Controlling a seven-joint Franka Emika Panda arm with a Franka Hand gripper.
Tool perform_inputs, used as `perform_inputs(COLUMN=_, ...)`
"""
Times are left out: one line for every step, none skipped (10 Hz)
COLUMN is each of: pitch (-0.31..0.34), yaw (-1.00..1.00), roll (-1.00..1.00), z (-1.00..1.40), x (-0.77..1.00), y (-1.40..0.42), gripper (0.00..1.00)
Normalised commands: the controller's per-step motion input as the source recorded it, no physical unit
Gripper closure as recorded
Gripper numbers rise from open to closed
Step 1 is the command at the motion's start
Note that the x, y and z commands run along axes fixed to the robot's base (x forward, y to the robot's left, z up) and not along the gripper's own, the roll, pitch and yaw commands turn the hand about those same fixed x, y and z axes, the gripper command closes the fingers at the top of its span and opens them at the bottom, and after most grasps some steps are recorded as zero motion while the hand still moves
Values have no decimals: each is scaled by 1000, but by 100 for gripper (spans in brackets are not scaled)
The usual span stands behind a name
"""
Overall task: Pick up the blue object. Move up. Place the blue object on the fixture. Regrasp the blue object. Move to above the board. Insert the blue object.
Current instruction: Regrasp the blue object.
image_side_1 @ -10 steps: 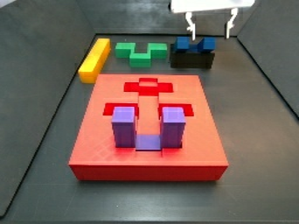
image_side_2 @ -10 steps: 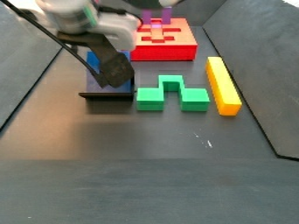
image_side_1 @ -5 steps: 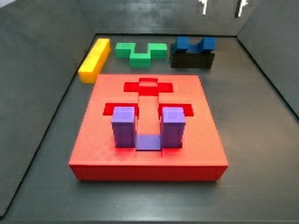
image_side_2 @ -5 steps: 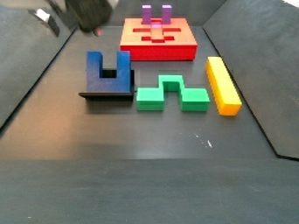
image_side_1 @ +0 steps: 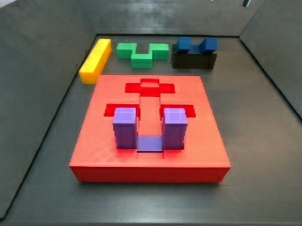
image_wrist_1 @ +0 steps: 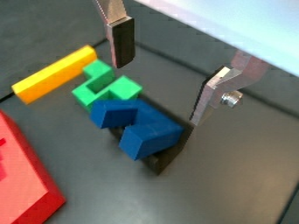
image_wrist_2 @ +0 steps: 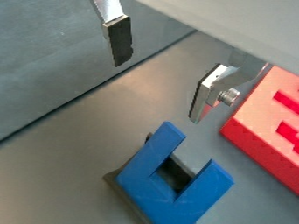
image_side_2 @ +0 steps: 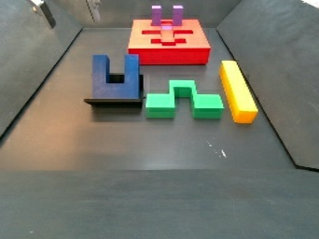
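The blue object (image_side_1: 197, 44) rests on the black fixture (image_side_1: 195, 60) at the back of the floor, prongs pointing up; it also shows as the blue object (image_side_2: 112, 77) on the fixture (image_side_2: 115, 101). My gripper (image_side_2: 69, 9) hangs high above it, open and holding nothing, with only its fingertips (image_side_2: 44, 13) in sight. In both wrist views the gripper (image_wrist_1: 167, 70) (image_wrist_2: 163, 66) stands wide open well above the blue object (image_wrist_1: 135, 124) (image_wrist_2: 176, 171). The red board (image_side_1: 150, 154) lies in front, and the board (image_side_2: 174, 54) shows its cross-shaped recess.
A purple U-shaped block (image_side_1: 148, 128) stands in the board's slot. A green notched block (image_side_1: 145, 53) and a yellow bar (image_side_1: 95, 59) lie beside the fixture. Dark sloped walls (image_side_1: 35, 132) enclose the floor on both sides.
The open gripper has risen straight up from the blue object, nearly out of both side views. The blue object stays on the fixture.
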Motion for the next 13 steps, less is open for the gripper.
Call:
perform_inputs(pitch=209, yaw=-154, roll=1000, z=31, x=140, y=-271, gripper=0)
perform_inputs(pitch=83, yaw=-486, roll=1000, z=0, x=14, y=-137, gripper=0)
perform_inputs(pitch=43, yaw=-580, roll=917, z=0, x=0, y=-97, gripper=0)
perform_inputs(pitch=86, yaw=-666, roll=966, z=-23, x=-94, y=0, gripper=0)
perform_inputs(pitch=114, yaw=-663, roll=966, z=0, x=-129, y=0, gripper=0)
perform_inputs(pitch=97, yaw=-643, roll=669, z=-237, x=-311, y=-120, gripper=0)
perform_inputs(pitch=-26, yaw=-543, roll=263, z=-480, x=-503, y=-109, gripper=0)
perform_inputs(pitch=0, yaw=-537, roll=374, z=-531, x=-526, y=-49, gripper=0)
perform_inputs(pitch=9, yaw=-560, roll=0, z=-831, x=-514, y=-114, gripper=0)
perform_inputs(pitch=-40, yaw=-406, roll=-137, z=-629, x=-197, y=-343, gripper=0)
perform_inputs(pitch=-457, yaw=-351, roll=-426, z=-189, x=-229, y=-317, gripper=0)
perform_inputs(pitch=-811, yaw=-26, roll=-377, z=317, x=-49, y=-111, gripper=0)
perform_inputs(pitch=-903, yaw=0, roll=-74, z=657, x=-54, y=-126, gripper=0)
